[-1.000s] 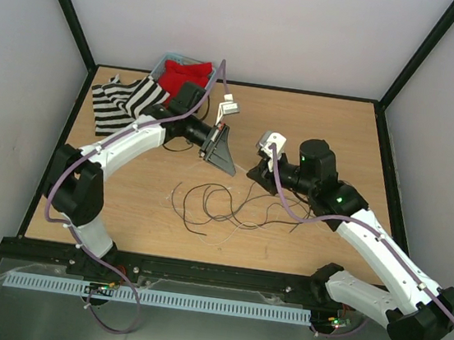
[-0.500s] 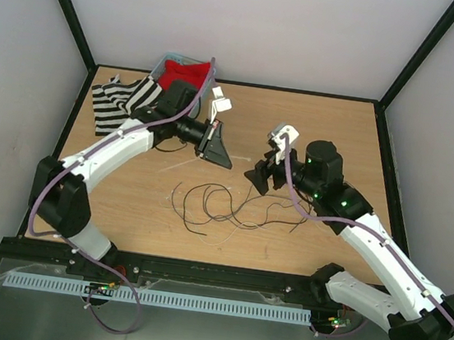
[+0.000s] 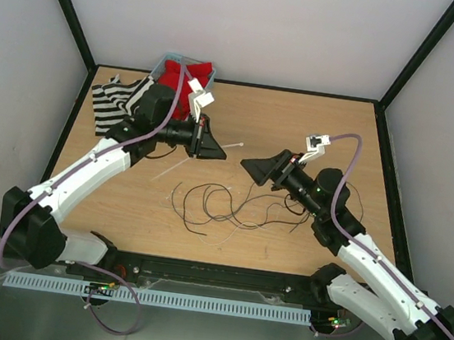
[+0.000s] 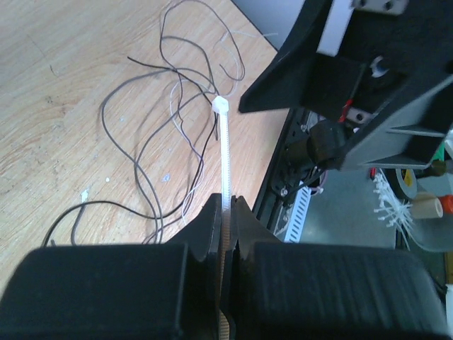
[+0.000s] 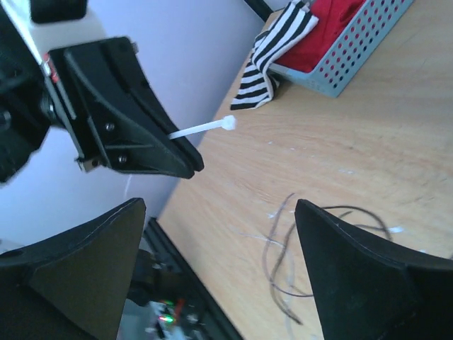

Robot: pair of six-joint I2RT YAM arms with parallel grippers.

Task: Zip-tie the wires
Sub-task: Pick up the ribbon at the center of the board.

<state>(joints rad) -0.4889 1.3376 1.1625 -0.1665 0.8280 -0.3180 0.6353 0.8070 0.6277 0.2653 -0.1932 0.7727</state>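
- The left claw (image 3: 217, 151) is clamping a white zip tie (image 3: 232, 145) by its strap, with its 2 fingers pressing together on the strap and nothing else between them.
- This grip is leaving the tie's square head free out in front, probably so that the head can be offered to the other arm or threaded later.
- The tie's long axis is running roughly left to right in the overhead view. Its head is pointing toward the right arm and is hanging in the air above the surface (image 3: 331, 133).
- The right claw (image 3: 252, 168) is standing wide apart and holding nothing. It is facing the tie's head across a small gap, which looks like readiness to take that end.
- The wires (image 3: 214, 205) are lying loose on the surface, just below and between the 2 claws and nearer the arm bases. No claw is touching them.
- The thin black and pale strands are curling in open loops rather than forming a bundle, and the heap's longer spread is running left to right.
- By this look the tie is not yet going around the wires, so gathering them is probably coming first.
- A blue basket (image 3: 168, 58) with a red cloth (image 3: 187, 74) and a striped cloth (image 3: 115, 102) are sitting at the far left corner, well apart from the wires.
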